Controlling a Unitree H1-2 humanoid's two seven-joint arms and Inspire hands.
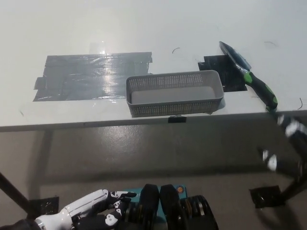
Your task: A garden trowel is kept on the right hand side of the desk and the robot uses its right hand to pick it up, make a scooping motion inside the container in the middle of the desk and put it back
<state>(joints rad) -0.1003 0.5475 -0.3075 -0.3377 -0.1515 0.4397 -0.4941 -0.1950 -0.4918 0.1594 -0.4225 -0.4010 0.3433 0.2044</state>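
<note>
The right hand (293, 130) shows at the right edge of the head view, below the table's (144, 28) front edge and over the floor. It is so smeared that only pale blotches and a dark arm shape behind it can be made out. I cannot tell whether it is spread or closed, and nothing is visibly in it.

The garden trowel (249, 74) lies on the table just beyond this hand and a little to its left, apart from it. It lies at a slant: the green and black handle points toward the hand and ends near the table's edge, and the dark blade points away. The blade rests over a patch of black tape (216, 64) stuck to the tabletop.

The grey mesh container (175, 93) stands further to the left of the right hand, close to the table's front edge and just beside the black tape. What shows of its inside is bare. Beyond it, further left, a wide patch of shiny grey tape (91, 76) lies flat on the table.

The white left hand (93, 203) rests low, well apart from the right hand, below the table. Its fingers are loosely stretched out and it holds nothing.
</note>
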